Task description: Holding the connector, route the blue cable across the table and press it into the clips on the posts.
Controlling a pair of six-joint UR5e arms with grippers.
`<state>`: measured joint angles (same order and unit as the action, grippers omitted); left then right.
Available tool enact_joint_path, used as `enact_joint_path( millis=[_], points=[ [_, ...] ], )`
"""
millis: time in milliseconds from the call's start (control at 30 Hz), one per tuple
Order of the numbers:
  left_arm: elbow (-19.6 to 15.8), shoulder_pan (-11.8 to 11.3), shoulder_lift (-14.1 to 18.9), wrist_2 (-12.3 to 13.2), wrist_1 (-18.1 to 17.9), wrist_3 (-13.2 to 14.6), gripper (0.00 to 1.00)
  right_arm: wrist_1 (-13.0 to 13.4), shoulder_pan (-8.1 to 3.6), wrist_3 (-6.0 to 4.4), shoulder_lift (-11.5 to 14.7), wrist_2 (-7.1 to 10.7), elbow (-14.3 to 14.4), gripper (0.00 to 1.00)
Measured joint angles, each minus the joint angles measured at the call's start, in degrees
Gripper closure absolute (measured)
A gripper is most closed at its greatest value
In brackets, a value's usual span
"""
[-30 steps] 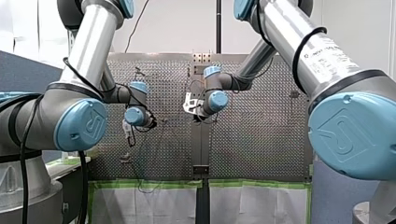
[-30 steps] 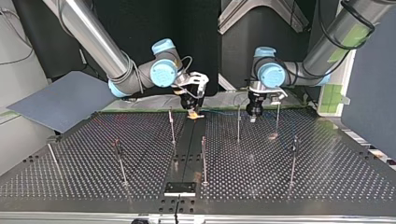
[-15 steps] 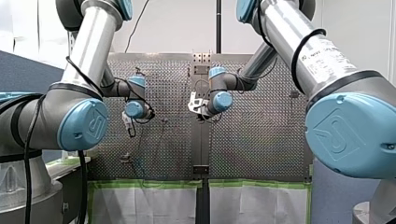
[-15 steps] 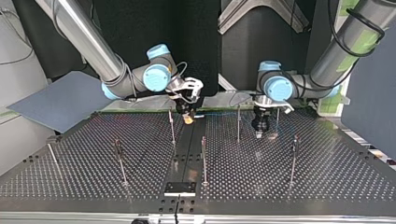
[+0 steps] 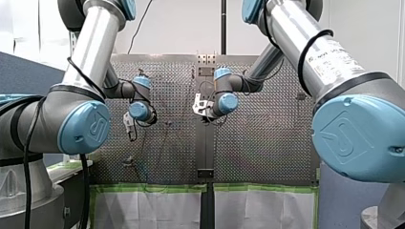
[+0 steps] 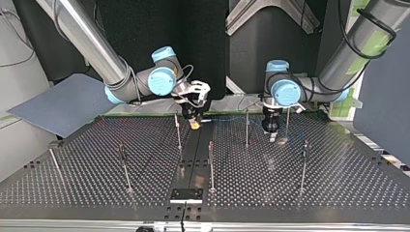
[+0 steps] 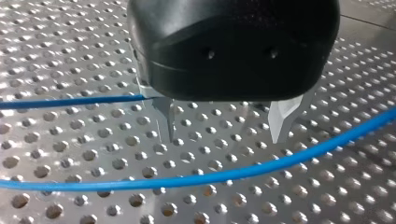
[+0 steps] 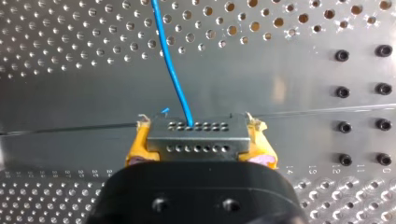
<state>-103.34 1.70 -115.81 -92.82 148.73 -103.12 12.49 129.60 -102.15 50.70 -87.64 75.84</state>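
Since the connector (image 8: pixel 196 136) leads the routing, my right gripper (image 8: pixel 198 144) clamps it between yellow pads (image 8: pixel 135 148). My left gripper (image 7: pixel 223 136) hangs with jaws spread over the blue cable (image 7: pixel 224 175), which lies slack on the perforated table (image 7: pixel 70 56), probably to guide it.

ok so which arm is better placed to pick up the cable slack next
Probably left: my left end effector hangs open and empty just over the blue cable, while my right end effector is shut on the connector.

Grey metal connector (image 8: pixel 196 140) with two rows of small holes; thin blue cable (image 8: pixel 173 77) leaves its far row; slim posts (image 6: pixel 178 131) stand upright, well apart.
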Motion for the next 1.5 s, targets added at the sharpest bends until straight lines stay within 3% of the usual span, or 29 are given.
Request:
enact_joint_path(
  millis=[267,667,1067,1500],
  points=[
    [-0.77,1.05,0.36,-2.31,3.81,3.19,0.00,0.00,0.00,0.01,0.01,0.06,0.02,1.00],
    [-5.02,3.39,5.69,-2.13,9.52,3.55,0.00,0.01,0.05,0.01,0.02,0.27,0.02,1.00],
    [-9.39,5.83,11.16,-3.13,10.80,3.69,0.00,-0.10,0.12,0.01,0.03,0.52,0.00,1.00],
    [-10.35,8.60,11.89,-3.77,10.56,3.10,0.00,-0.11,0.13,0.00,0.06,0.49,0.00,1.00]
  ],
)
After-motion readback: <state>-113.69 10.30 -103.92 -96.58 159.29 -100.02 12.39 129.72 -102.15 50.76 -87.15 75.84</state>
